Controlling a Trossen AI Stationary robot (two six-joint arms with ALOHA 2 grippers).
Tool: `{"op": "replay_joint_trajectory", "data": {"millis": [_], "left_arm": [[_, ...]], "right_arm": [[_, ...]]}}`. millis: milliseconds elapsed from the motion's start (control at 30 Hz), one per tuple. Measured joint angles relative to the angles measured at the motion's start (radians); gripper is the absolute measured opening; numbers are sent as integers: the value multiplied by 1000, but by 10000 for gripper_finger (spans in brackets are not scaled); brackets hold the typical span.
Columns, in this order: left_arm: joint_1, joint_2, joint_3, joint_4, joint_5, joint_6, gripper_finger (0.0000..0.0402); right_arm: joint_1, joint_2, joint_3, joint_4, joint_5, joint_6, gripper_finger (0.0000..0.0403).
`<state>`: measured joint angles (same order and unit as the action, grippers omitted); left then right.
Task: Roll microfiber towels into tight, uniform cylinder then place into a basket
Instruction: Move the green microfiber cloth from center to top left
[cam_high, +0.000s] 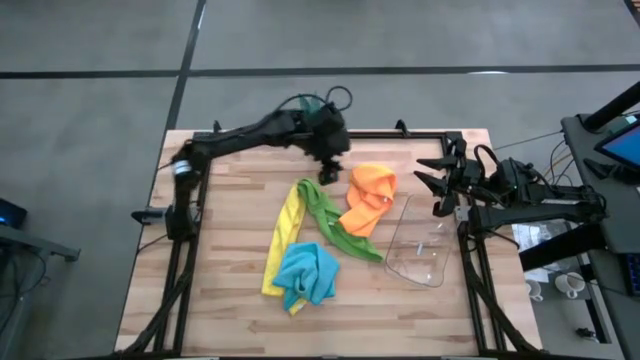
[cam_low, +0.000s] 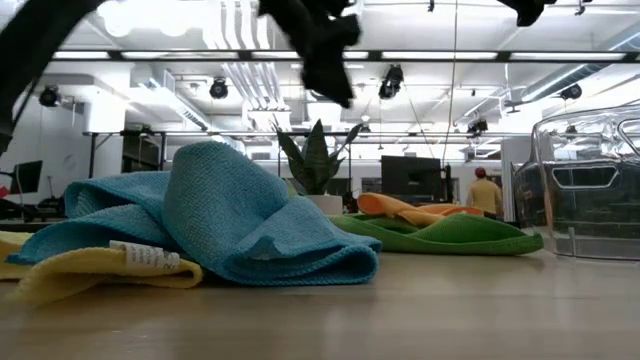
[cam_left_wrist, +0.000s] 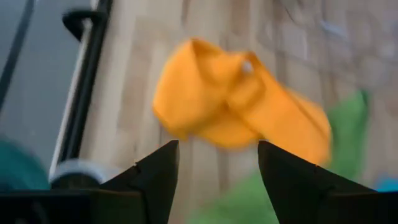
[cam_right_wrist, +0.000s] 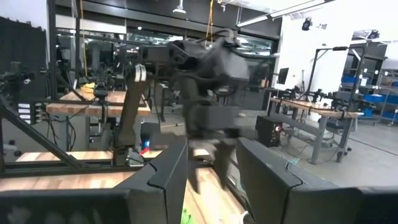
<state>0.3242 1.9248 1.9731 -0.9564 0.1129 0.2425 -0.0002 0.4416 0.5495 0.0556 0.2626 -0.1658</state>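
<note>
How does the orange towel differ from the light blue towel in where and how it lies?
The orange towel lies at the table's far side beside the clear basket, partly over the green towel; the light blue towel lies nearer the front, bunched atop the yellow towel. The open left pincer hovers by the orange one only. Neither is rolled.

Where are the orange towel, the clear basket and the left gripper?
orange towel (cam_high: 368, 197), high view, middle of the cloth.
clear basket (cam_high: 432, 277), high view, near rim.
left gripper (cam_left_wrist: 217, 163), left wrist view, between its open fingertips.
</note>
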Motion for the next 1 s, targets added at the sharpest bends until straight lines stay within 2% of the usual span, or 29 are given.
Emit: {"op": "replay_joint_trajectory", "data": {"millis": [200, 333, 433, 533, 633, 667, 733, 1000], "left_arm": [[-67, -150, -382, 156, 5, 41, 198], [-113, -169, -631, 384, -5, 112, 186], [-122, -162, -750, 586, -18, 134, 154], [-117, -143, -815, 716, -22, 134, 97], [-110, -127, -828, 737, 8, 132, 25], [-110, -119, -827, 742, 27, 132, 13], [-112, -95, -827, 745, 58, 130, 9], [-111, 16, -825, 739, 70, 106, 0]], "right_arm": [[0, 0, 0, 0, 0, -2, 134], [0, 0, 0, -1, 0, -9, 133], [0, 0, 0, -1, 0, -10, 130], [0, 0, 0, -2, 0, -10, 130], [0, 0, 0, -2, 0, -10, 132], [0, 0, 0, -1, 0, -10, 132], [0, 0, 0, -1, 0, -10, 131], [0, 0, 0, 0, 0, 11, 128]]}}
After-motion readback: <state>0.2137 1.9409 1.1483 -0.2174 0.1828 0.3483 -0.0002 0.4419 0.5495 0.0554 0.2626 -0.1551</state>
